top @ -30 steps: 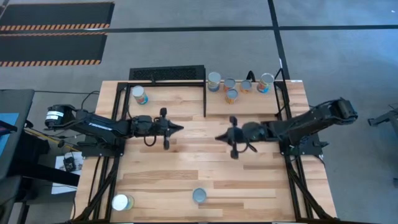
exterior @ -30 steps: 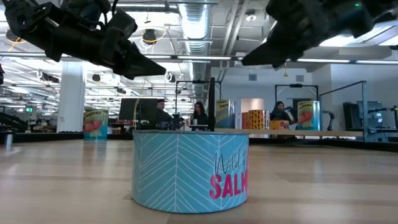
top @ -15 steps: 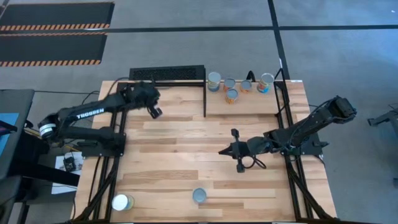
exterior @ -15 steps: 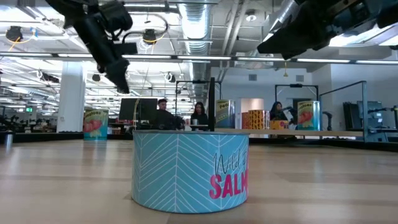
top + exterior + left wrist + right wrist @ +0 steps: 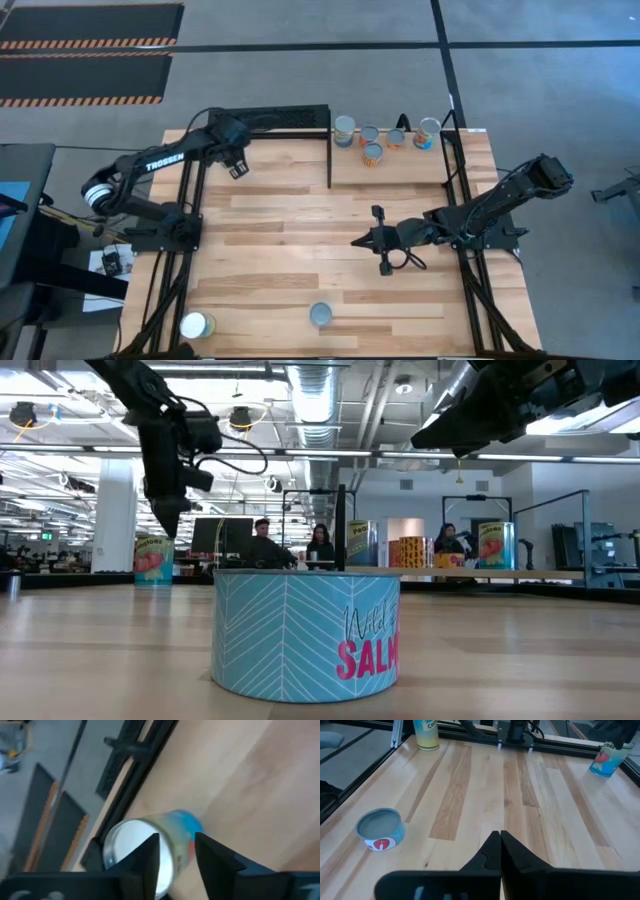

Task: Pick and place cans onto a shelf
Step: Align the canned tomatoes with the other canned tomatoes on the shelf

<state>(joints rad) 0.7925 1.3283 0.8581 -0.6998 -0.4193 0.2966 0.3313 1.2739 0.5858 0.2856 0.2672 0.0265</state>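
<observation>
A can (image 5: 150,845) with a white top and a blue-and-red label stands at the table's far left; it also shows in the low view (image 5: 153,560) and the right wrist view (image 5: 607,759). My left gripper (image 5: 176,857) hangs over it, open and pointing down, its fingers apart from the can; in the high view the gripper (image 5: 238,168) hides the can. My right gripper (image 5: 355,243) is shut above the table's middle with nothing in it. Several cans (image 5: 372,138) stand on the shelf (image 5: 400,170) at the far right.
A blue salmon can (image 5: 320,315) stands near the front edge, close in the low view (image 5: 305,635). A yellow-labelled can (image 5: 196,325) stands at the near left corner. Black frame bars (image 5: 330,160) border the shelf. Bare wood lies between the arms.
My left gripper has swung from the table's middle toward the far left corner and tipped from level to pointing down over the can there. My right gripper has drifted a little toward the near edge, staying shut.
</observation>
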